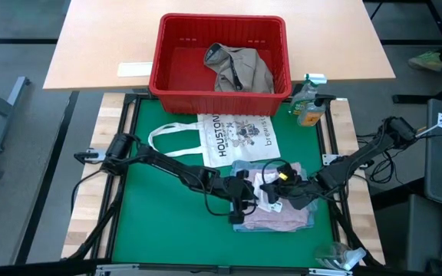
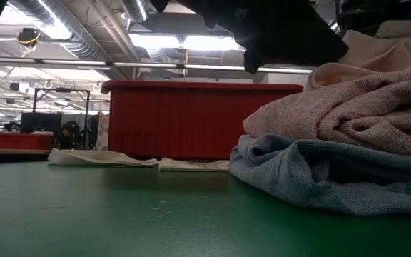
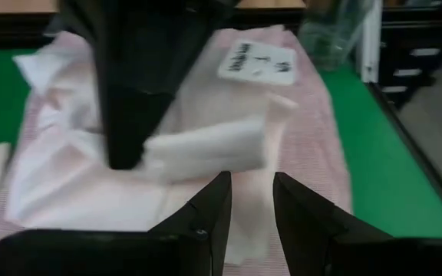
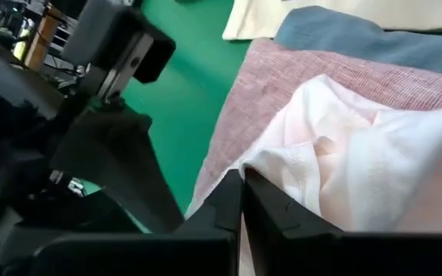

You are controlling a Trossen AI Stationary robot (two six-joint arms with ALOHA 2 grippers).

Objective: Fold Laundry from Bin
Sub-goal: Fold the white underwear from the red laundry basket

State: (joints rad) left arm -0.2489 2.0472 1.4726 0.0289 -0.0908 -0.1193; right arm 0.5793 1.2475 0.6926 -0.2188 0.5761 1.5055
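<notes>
Pale pink cloth [image 1: 271, 198] lies on top of a small stack of garments at the near right of the green table [image 1: 167, 222], and both arms meet over it. Beneath it sits a heathered pink-grey piece [image 2: 362, 107], and under that a light blue piece [image 2: 320, 171], so the pile reads as laundry already laid flat, with the pink one being worked.

The right claw [image 4: 242, 201] is pressed shut, its tips at the edge of the pale pink cloth; whether it pinches a fold or only pins it down I cannot tell. Either way it seems placed to hold that edge steady while the other arm acts. The left claw [image 3: 252, 207] hovers just over the same cloth with a narrow gap between its fingers and nothing visibly between them, probably poised to take or smooth a flap beside the white label [image 3: 257, 63].

The red bin [image 1: 167, 80] stands at the far edge of the green mat, well apart from the stack, with one khaki-grey garment [image 1: 239, 69] crumpled inside, likely waiting its turn. Between bin and stack lies the flat white tote bag [image 1: 232, 138], untouched. A spray bottle [image 1: 308, 100] stands beside the bin's right corner, clear of the work.
</notes>
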